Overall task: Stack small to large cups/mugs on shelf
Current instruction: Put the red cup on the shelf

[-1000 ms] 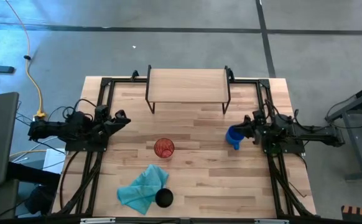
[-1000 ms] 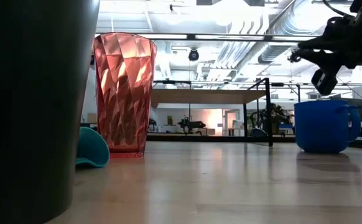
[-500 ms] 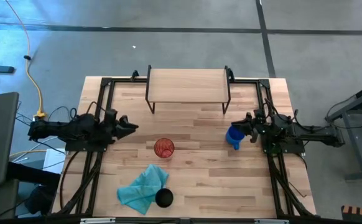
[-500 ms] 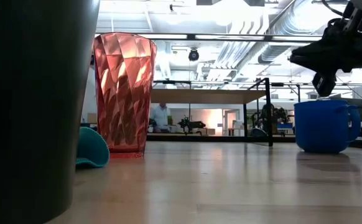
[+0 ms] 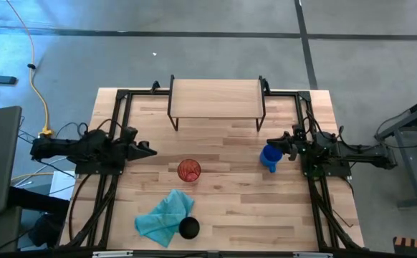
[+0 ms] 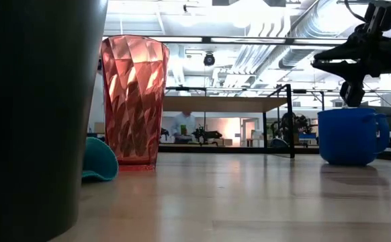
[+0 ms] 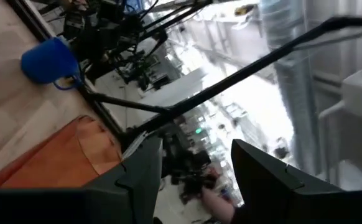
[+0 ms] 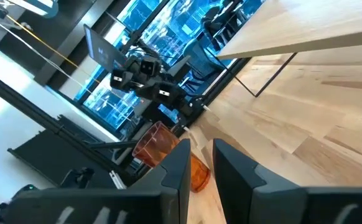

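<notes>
Right gripper (image 5: 271,143), fingers narrowly parted, hovers just above the upright blue mug (image 5: 270,157); left gripper (image 5: 148,151), open, faces the red tumbler (image 5: 188,170), farther off.

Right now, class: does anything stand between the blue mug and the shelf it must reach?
Nothing visible does. In the high view, bare tabletop lies between the blue mug and the shelf. The right tool hovers by the mug's rim; the red tumbler stands off to the side.

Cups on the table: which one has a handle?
The blue mug by the right gripper; the red tumbler and black cup have none.
</notes>
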Action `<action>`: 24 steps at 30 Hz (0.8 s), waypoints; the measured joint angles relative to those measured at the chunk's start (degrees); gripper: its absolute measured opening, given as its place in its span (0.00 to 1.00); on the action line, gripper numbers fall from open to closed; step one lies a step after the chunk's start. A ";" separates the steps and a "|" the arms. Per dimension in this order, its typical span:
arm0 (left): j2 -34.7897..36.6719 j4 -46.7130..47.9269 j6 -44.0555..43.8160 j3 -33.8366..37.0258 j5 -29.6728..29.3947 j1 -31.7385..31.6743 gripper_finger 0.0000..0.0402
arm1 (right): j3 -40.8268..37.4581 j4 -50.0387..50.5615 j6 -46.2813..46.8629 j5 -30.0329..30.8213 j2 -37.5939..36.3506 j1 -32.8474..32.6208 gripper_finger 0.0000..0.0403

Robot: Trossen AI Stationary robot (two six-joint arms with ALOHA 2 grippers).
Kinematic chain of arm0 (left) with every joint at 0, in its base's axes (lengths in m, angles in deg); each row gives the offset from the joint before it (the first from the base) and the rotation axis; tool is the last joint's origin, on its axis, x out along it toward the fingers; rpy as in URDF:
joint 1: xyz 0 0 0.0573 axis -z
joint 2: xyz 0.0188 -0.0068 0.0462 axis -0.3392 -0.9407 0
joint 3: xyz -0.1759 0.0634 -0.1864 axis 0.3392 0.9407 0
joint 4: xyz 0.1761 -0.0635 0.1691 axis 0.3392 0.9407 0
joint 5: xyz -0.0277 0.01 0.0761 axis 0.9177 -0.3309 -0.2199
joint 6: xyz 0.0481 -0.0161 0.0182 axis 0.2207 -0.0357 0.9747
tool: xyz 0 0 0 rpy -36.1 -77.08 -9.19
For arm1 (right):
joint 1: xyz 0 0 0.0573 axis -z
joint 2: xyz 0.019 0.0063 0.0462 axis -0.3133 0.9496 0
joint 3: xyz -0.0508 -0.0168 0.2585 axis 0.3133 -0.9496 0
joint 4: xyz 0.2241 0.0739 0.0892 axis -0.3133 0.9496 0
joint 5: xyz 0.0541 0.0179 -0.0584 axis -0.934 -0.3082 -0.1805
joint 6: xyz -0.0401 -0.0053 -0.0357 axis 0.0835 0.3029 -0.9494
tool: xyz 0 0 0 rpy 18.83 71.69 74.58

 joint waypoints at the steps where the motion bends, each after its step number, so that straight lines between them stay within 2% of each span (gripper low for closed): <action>1: -2.12 1.39 2.79 -1.86 -1.13 0.81 0.45 | 0.00 -0.11 0.00 0.00 -0.02 -0.02 0.14; 5: -13.14 4.41 18.41 -10.05 -6.16 3.25 0.45 | 0.00 -1.72 -0.62 0.08 0.00 -0.02 0.14; 9: -24.01 5.65 33.20 -18.87 -6.76 3.13 0.45 | 0.00 -3.96 -2.96 0.07 -0.02 -0.02 0.14; 12: -30.97 11.51 41.50 -25.43 -9.11 3.13 0.45 | 0.00 -5.34 -3.45 0.06 -0.02 -0.02 0.14; 14: -34.97 19.08 45.46 -29.44 -11.85 3.13 0.45 | 0.00 -5.33 -3.46 -0.13 -0.02 -0.02 0.14; 17: -40.70 30.37 47.18 -34.37 -16.16 3.13 0.45 | 0.00 -4.99 -3.48 -0.50 -0.02 -0.02 0.14; 19: -44.43 35.56 44.48 -36.87 -16.63 3.13 0.45 | 0.00 -4.72 -3.48 -0.79 -0.02 -0.02 0.14; 21: -47.88 37.22 40.51 -39.13 -16.04 3.13 0.45 | 0.00 -4.51 -3.49 -0.82 -0.02 -0.02 0.14; 24: -52.72 36.55 39.36 -42.34 -15.69 3.13 0.45 | 0.00 -4.11 -5.22 -0.87 0.00 -0.02 0.14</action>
